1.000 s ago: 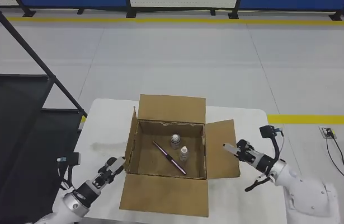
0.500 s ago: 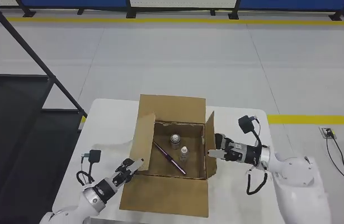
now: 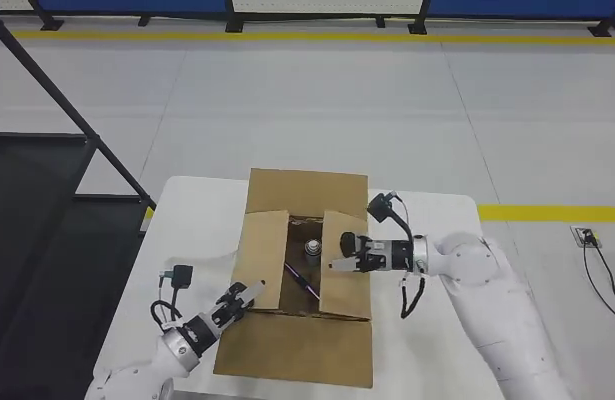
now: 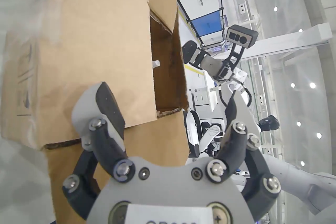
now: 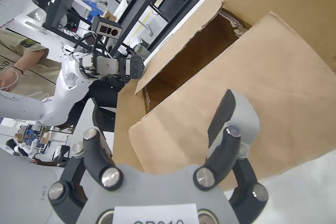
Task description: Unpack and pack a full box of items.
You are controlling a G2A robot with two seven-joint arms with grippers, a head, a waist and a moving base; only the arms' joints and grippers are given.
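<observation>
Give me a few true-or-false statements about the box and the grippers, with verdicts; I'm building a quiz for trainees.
1. The left flap and right flap of the box lean in over its opening. True.
2. The box is fully closed. False: a gap between those flaps shows the inside, and the near flap and far flap lie open.
3. A pen lies inside the box. True.
4. The left gripper is shut on the pen. False: it is open, at the left flap.
5. The right gripper is open. True.
</observation>
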